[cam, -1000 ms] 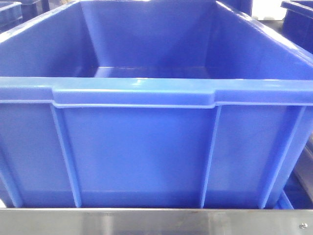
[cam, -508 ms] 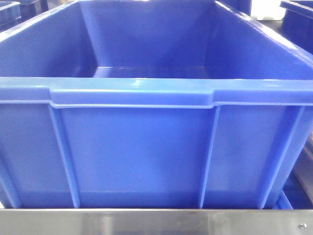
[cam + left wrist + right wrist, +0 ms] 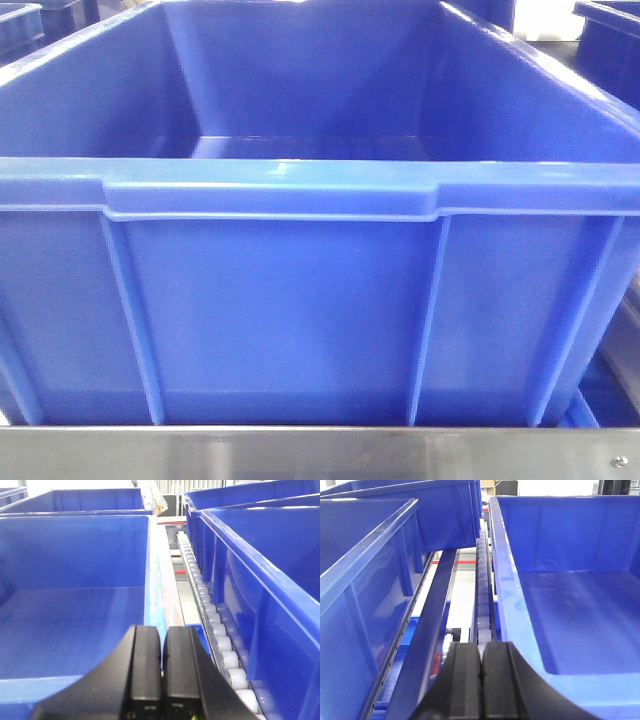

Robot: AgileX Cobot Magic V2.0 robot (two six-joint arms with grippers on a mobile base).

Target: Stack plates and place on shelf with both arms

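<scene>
While both end effectors (image 3: 161,680) (image 3: 481,685) sit pressed together, crate rims (image 3: 152,570) flank them.

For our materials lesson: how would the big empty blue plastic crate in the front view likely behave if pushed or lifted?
The big ribbed blue plastic crate probably stays stiff, given its vertical ribs and thick rim. Seemingly empty, it is likely light for its bulk. Its wide, low shape suggests it would slide along the steel ledge rather than tip.
</scene>
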